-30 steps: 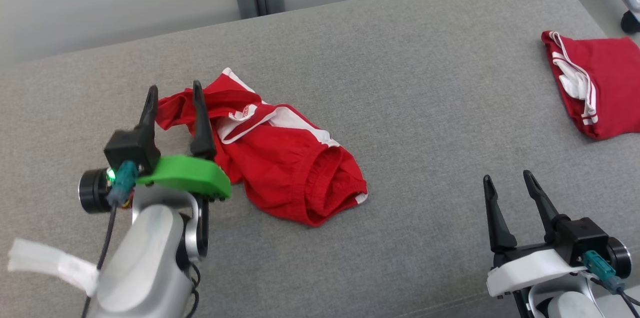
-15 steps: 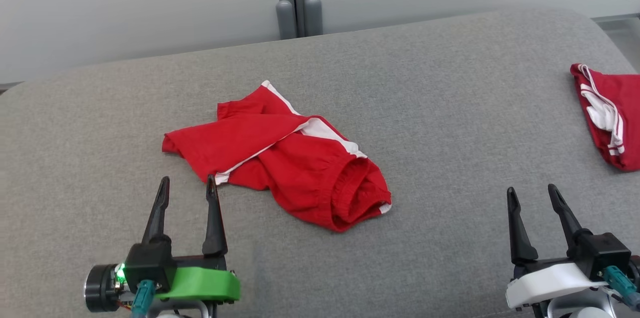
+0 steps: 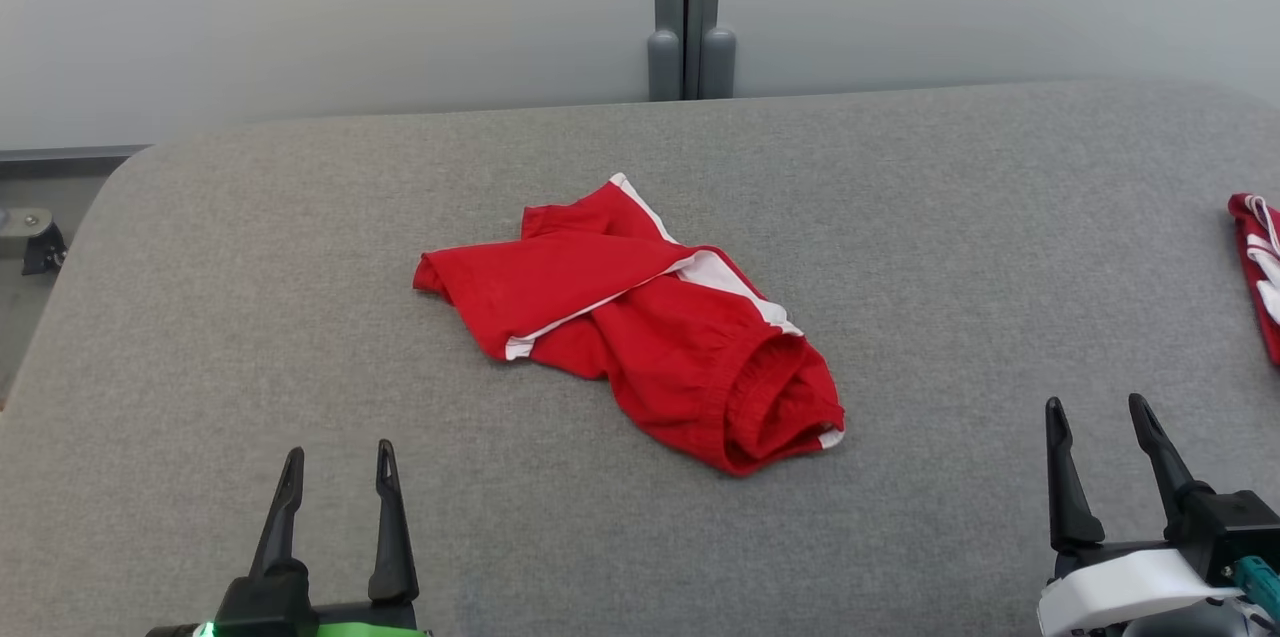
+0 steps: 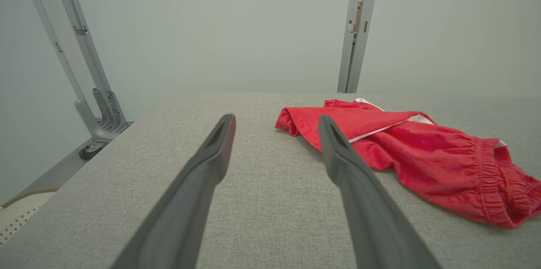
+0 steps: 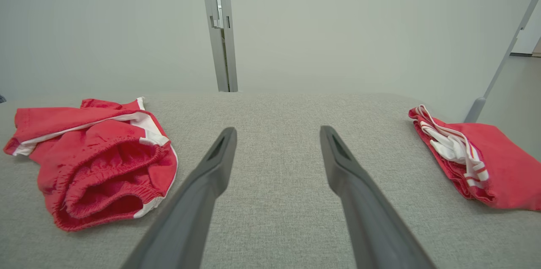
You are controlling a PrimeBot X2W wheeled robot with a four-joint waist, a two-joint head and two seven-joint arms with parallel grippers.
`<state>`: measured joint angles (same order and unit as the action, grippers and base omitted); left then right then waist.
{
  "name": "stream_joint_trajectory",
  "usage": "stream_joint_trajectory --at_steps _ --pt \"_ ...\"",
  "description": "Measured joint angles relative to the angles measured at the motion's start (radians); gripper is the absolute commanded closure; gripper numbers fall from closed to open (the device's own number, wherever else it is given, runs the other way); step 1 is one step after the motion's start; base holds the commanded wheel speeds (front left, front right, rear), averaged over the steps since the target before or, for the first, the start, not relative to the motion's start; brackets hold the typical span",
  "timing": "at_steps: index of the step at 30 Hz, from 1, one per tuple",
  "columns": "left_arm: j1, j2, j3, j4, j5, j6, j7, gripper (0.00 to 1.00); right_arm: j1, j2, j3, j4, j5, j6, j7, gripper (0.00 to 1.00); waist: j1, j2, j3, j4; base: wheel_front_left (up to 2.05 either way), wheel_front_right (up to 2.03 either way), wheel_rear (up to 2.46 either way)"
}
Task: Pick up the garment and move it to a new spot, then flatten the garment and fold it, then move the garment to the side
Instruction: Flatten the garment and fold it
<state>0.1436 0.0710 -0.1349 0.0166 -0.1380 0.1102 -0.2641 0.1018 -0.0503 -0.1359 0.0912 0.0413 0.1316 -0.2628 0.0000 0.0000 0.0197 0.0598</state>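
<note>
The garment is a pair of red shorts with white trim, lying crumpled in the middle of the grey padded table; its elastic waistband faces the near right. It also appears in the left wrist view as the garment and in the right wrist view as the garment. My left gripper is open at the lower left, short of the cloth and holding nothing. My right gripper is open at the lower right, well to the right of the shorts, empty too.
A second red and white garment, folded, lies at the table's right edge; the right wrist view shows that folded garment as well. A grey post stands behind the table against a pale wall. The table's left edge drops to the floor.
My left gripper has moved away from the shorts and pulled back toward me, leaving them lying flatter on the table. The head camera has also turned, shifting the whole scene to the right.
</note>
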Motion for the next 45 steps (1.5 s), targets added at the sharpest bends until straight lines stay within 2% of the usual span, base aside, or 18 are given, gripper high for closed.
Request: stream_joint_trajectory --at_steps 10,34,36,40,45 --pt "0.006 -0.017 0.035 0.002 0.017 -0.033 0.000 0.00 0.010 0.000 0.012 0.022 0.002 0.000 0.000 0.00 0.0000 0.0000 -0.026 0.026 0.00 0.00 0.00" --pt "0.009 -0.020 0.028 0.011 0.004 -0.029 0.000 0.00 0.005 0.000 0.031 0.024 0.002 0.000 0.000 0.00 0.0000 0.0000 -0.023 0.018 0.00 0.00 0.00" --pt "0.008 -0.020 0.005 0.018 0.002 -0.037 0.000 0.00 0.004 0.000 0.033 0.024 0.002 0.000 0.000 0.00 0.0000 0.0000 -0.019 0.015 0.00 0.00 0.00" --pt "-0.038 -0.020 -0.082 0.053 0.005 -0.086 0.000 0.00 -0.012 0.000 0.052 0.021 0.000 0.000 0.000 0.00 0.0000 0.0000 -0.011 0.000 0.00 0.00 0.00" --pt "-0.158 -0.021 -0.239 0.132 -0.018 -0.134 0.000 0.00 -0.033 0.000 0.060 0.017 -0.001 0.000 0.000 0.00 0.0000 0.0000 0.006 -0.033 0.00 0.00 0.00"
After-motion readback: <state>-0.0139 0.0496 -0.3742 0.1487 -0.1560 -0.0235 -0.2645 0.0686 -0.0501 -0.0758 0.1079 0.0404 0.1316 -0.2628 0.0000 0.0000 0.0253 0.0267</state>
